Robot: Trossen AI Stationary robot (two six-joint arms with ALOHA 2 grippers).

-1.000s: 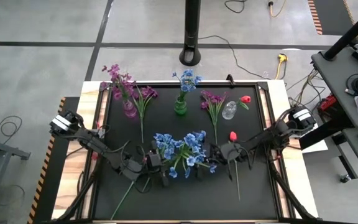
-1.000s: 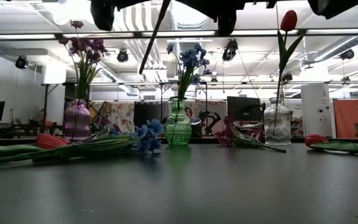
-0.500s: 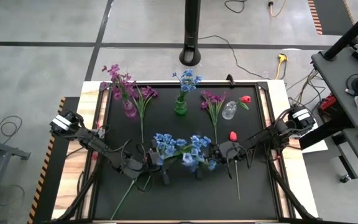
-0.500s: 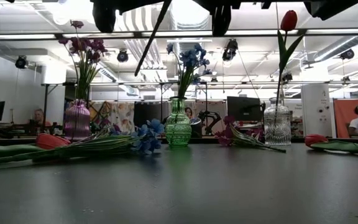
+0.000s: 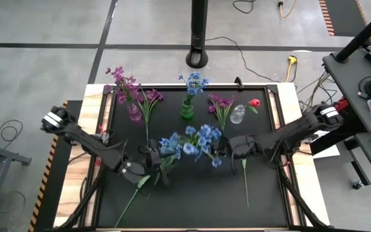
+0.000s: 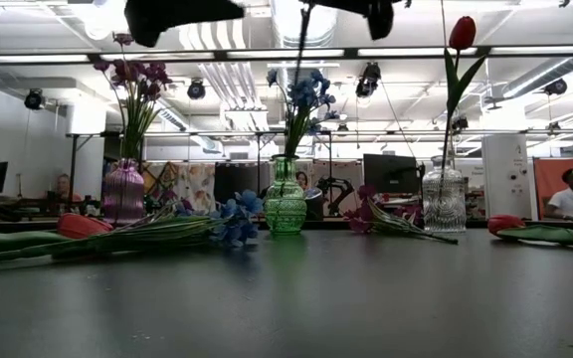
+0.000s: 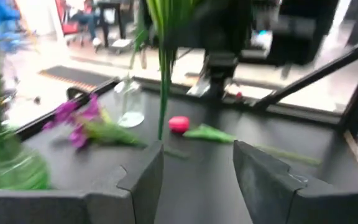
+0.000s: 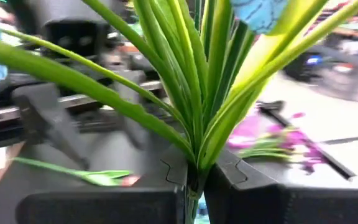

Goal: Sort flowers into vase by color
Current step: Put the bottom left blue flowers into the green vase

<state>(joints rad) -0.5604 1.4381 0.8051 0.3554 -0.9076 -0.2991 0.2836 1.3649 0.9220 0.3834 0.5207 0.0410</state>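
A spray of blue flowers (image 5: 192, 142) on a green stem is up off the black table, with my right gripper (image 5: 227, 147) shut on it. In the right wrist view its long leaves (image 8: 185, 74) fan out beyond the fingers. My left gripper (image 5: 160, 160) is just left of the spray, open, with nothing between its fingers (image 7: 142, 180). At the far side stand a purple vase (image 5: 134, 114) with purple flowers, a green vase (image 5: 187, 110) with a blue flower and a clear vase (image 5: 237, 115) with a red bloom. My right gripper pinches the blue spray's stem (image 8: 194, 177) between its two fingers, just below where the leaves branch out. The fingers come from the table's right side and lie across the stem. The spray is lifted clear of the table, and its stem end (image 7: 161, 118) hangs free.
Loose purple sprays lie flat by the purple vase (image 5: 148, 109) and by the clear vase (image 5: 221, 111). A green stem (image 5: 245, 183) lies near my right gripper, another (image 5: 129, 205) at the near left. The table's near middle (image 5: 192, 200) is bare.
My right gripper has shut on the blue spray's stem and my left gripper has opened and let go of it. The right gripper has carried the spray up and toward the far edge, and its stem now stands nearly upright instead of slanting.
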